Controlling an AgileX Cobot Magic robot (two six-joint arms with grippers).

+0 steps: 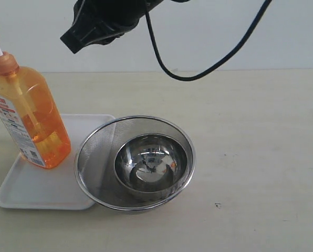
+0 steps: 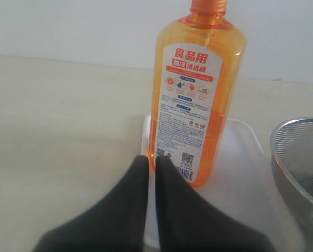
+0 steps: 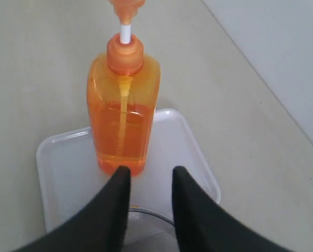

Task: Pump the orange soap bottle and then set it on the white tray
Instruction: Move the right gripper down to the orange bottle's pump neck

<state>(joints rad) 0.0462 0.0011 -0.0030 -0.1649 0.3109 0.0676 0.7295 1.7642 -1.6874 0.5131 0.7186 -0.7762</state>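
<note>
Reading the label (image 2: pixel 188 110) first, you get three large red characters, 食品用, across its top in the left wrist view, with a red band of white characters below that you can only partly make out. Under that come small round pictures, several blocks of blue print too fine to read, and a QR code (image 2: pixel 187 158) at the lower corner. The orange soap bottle (image 2: pixel 198 105) that carries it stands upright on the white tray (image 1: pixel 46 191), toward the tray's far left part, with its orange pump head (image 3: pixel 126 5) raised on the white stem (image 3: pixel 125 34). The darker liquid fills only the lower part of the bottle. Your left jaws are pressed together with nothing between them, and their tips are well short of the bottle, only overlapping the foot of its labelled face in the left wrist view. Your right jaws stand parted and empty. The bottle is beyond their tips, roughly in line with the gap but not inside it, and the tray shows between them. Beside the bottle, a round mesh strainer bowl (image 1: pixel 93 152) overlaps the tray's right edge, and a smaller shiny steel bowl (image 1: pixel 151 163) sits inside it. Everything rests on the pale counter (image 1: pixel 251 157). A black arm (image 1: pixel 101 23) with a looping cable (image 1: pixel 209 68) hangs above the scene.
</note>
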